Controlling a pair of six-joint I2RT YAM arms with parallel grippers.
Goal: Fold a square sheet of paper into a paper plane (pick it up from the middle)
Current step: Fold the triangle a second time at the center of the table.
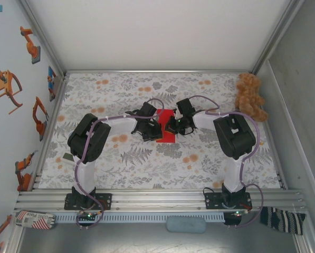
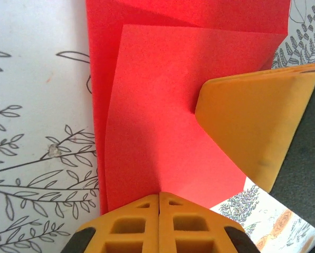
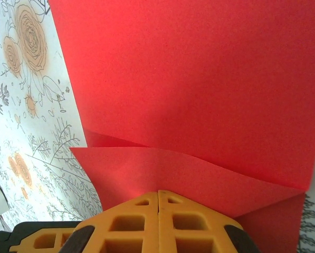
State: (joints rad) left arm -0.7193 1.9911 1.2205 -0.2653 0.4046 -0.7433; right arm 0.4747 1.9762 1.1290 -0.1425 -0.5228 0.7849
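The red square sheet of paper lies on the flowered table cover between the two arms, with a flap folded over itself. In the left wrist view the folded flap lies on a wider red layer. My left gripper is shut, its tips touching the flap's near edge. The right gripper's orange finger rests on the flap's right side. In the right wrist view the right gripper is shut, its tips against a narrow folded flap below the broad red sheet. Seen from above, the left gripper and the right gripper meet over the paper.
A brown teddy bear sits at the table's far right corner. White walls enclose the back and sides. A striped cloth and a grey-blue pad lie below the aluminium rail at the near edge.
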